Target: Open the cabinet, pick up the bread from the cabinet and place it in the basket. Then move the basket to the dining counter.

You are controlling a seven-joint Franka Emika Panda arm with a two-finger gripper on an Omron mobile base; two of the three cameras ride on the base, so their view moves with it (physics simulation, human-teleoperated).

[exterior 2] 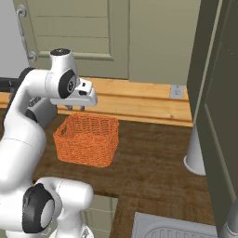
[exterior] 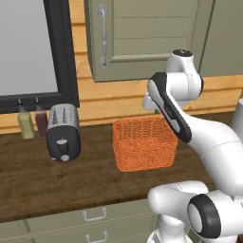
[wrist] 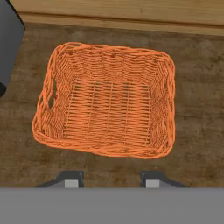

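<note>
Item — basket (wrist: 107, 103): orange woven, rectangular, empty; stands on the dark wood table (exterior: 38, 180), the landmark for all that follows.

Gripper (exterior 2: 77, 108): poised above the basket's back rim, pointing down; jaws apart, nothing between them.

Cabinet (exterior: 142, 38): olive-green, on the wall above and behind the basket; the door with the silver bar handle (exterior: 102, 35) looks shut. Bread: cannot be told, presumably inside.

Step in hand, by judgement — the very start: cabinet unopened, basket unfilled. Next move calls for raising the hand from the basket to the handle and pulling the door outward.

Surroundings: toaster (exterior: 63, 131) to the basket's left, two bottles (exterior: 33, 122) beyond it; wooden wall panelling behind; drawers (exterior: 95, 220) below the table edge.
</note>
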